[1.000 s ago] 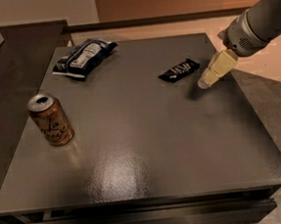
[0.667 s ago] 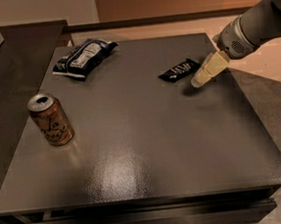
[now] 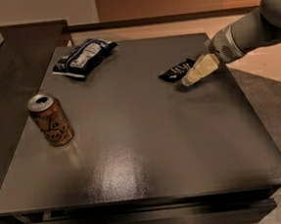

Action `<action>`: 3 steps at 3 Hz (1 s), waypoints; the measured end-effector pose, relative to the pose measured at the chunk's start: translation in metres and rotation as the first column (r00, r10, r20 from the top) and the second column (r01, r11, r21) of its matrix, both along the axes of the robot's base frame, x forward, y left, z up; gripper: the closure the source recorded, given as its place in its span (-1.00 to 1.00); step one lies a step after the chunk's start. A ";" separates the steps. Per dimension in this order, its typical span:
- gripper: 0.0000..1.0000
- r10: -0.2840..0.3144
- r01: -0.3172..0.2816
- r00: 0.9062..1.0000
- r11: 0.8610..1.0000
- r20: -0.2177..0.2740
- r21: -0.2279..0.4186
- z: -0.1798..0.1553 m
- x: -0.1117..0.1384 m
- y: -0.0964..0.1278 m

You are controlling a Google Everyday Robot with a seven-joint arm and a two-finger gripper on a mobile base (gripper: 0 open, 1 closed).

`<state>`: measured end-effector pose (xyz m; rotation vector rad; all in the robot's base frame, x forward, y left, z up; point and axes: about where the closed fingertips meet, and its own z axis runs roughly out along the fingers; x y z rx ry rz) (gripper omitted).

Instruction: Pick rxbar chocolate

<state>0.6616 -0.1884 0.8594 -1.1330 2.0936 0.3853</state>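
The rxbar chocolate (image 3: 175, 71) is a small flat black wrapper with white lettering, lying on the dark grey table (image 3: 148, 147) at the far right. My gripper (image 3: 187, 81) reaches in from the right on a grey arm (image 3: 251, 28). Its cream-coloured tip sits low over the table, right at the bar's near right edge and partly overlapping it in view. The bar lies flat on the table.
A puffy dark blue and white snack bag (image 3: 83, 57) lies at the far left corner. An orange drink can (image 3: 50, 120) stands upright near the left edge. The table's right edge runs just beyond the gripper, with floor below it.
My gripper has moved left across the table toward the bar, from beside it to right at its edge. The bar, bag and can have not moved.
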 end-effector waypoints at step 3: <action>-1.00 0.030 -0.031 0.999 0.996 0.011 0.086 -0.020 0.014 0.017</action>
